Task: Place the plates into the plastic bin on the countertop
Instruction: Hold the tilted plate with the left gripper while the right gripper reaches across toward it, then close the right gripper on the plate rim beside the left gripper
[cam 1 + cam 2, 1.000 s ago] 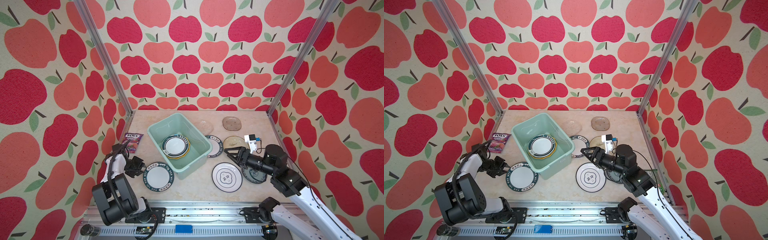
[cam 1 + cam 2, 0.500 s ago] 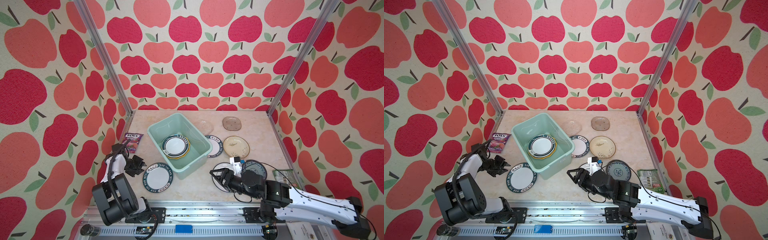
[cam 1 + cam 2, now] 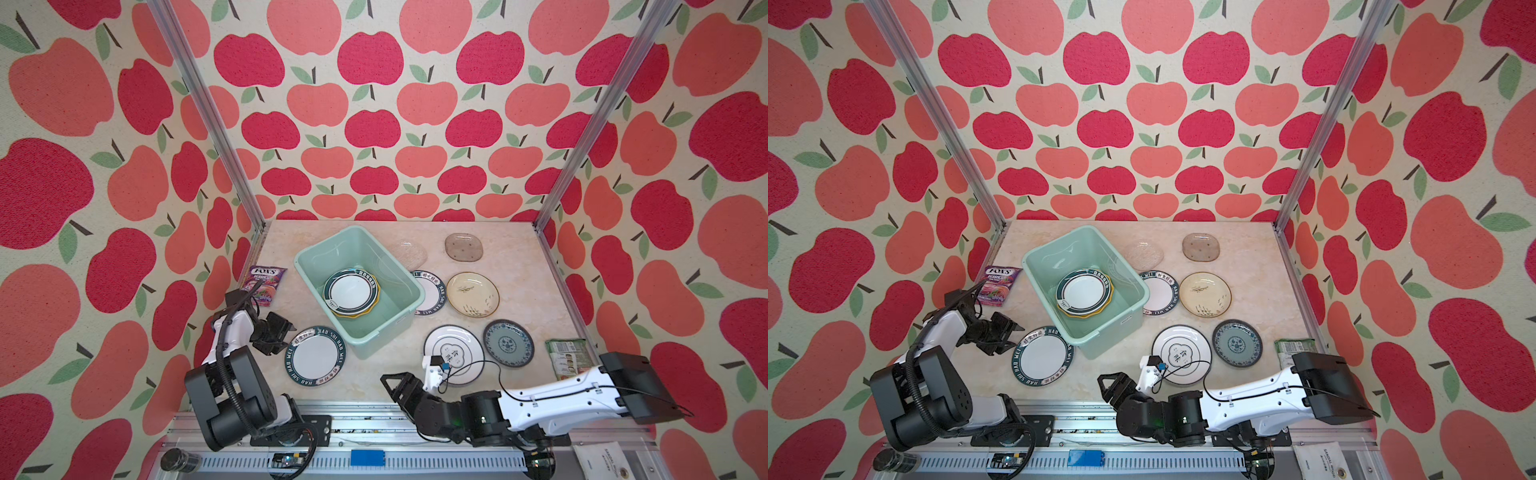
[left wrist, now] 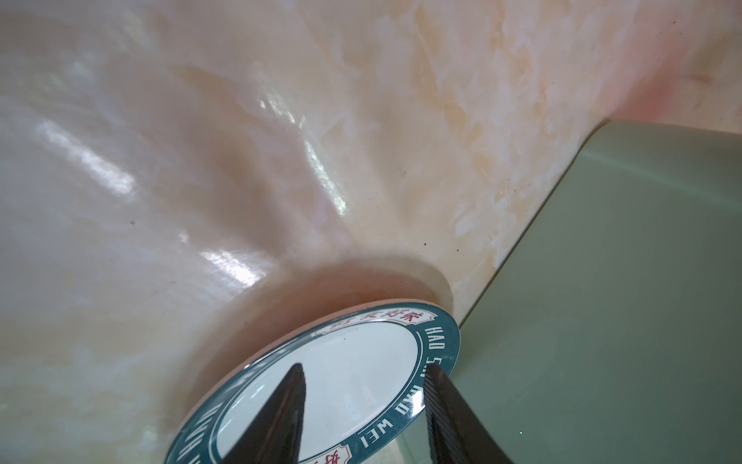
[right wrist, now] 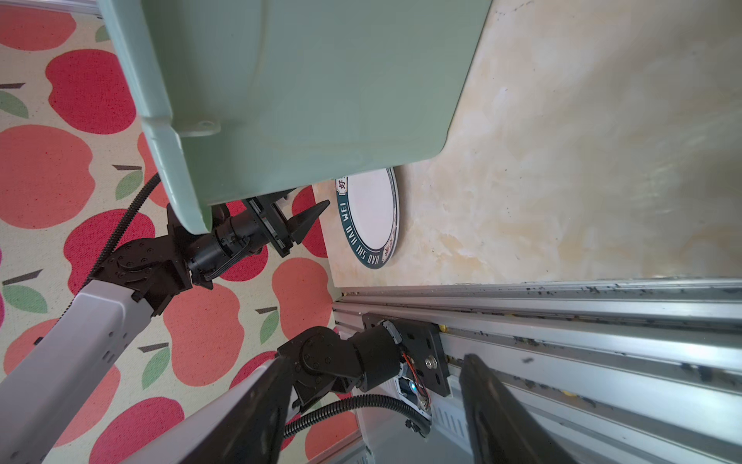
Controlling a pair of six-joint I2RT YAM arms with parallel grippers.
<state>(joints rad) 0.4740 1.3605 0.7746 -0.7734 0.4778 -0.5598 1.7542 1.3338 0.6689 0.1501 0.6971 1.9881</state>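
The beige marble-look desk (image 3: 368, 374) carries the mint-green plastic bin (image 3: 345, 249), which holds two stacked plates (image 3: 351, 293); seven lie outside. The left claw (image 3: 286, 337) has just spread at the teal-lettered white plate (image 3: 316, 360), so that plate probably still needs gripping. The right claw (image 3: 392, 384), spread and empty, has withdrawn frontward.

Mint bin (image 3: 374, 336) on countertop (image 3: 511, 257) holds perhaps two stacked plates (image 3: 351, 291); seven more lie flat around it.
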